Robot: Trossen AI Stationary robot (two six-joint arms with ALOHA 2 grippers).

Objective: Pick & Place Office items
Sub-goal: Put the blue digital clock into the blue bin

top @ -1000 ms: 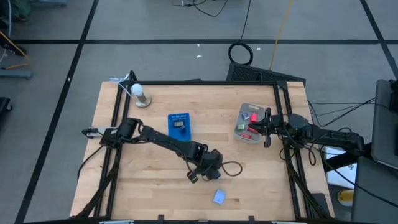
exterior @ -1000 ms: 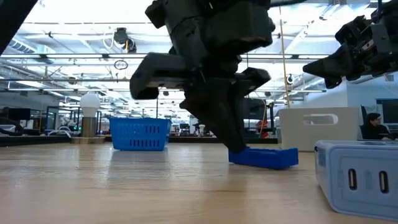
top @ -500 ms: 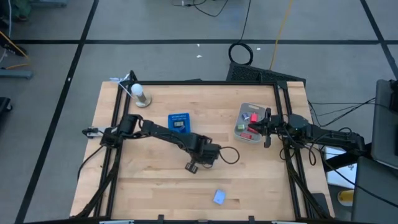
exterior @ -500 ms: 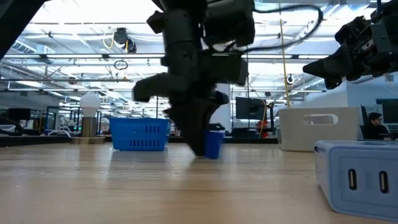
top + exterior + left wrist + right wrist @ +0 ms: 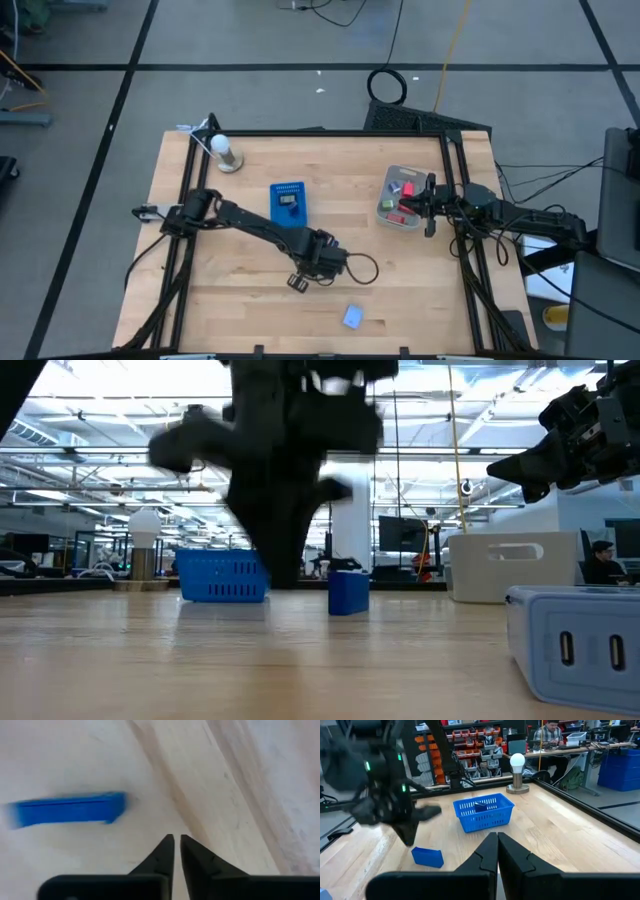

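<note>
A small blue block [image 5: 348,592] rests on the wood table beyond my left gripper's fingertips [image 5: 177,840]; the same block [image 5: 65,810] also shows in the right wrist view [image 5: 427,856]. My left gripper [image 5: 297,282] is shut and hangs just above the table, to the left of the block [image 5: 285,575]; its arm hides the block in the high view. A light blue charger [image 5: 352,317] lies near the near edge. Red, green and pink pieces lie in the grey bin [image 5: 403,197]. My right gripper [image 5: 430,205] waits shut by that bin.
A blue basket [image 5: 288,200] holding a dark item stands mid-table. A bulb on a stand [image 5: 224,152] is at the far left corner. The light blue charger [image 5: 575,650] sits close to the low camera. Bare wood lies between the basket and the bin.
My left gripper stood against the blue block, swung toward the far edge, then came back toward the table's left and near side, ending apart from the block. The block slid away from the near edge and turned about: broadside before, now end-on in the low view.
</note>
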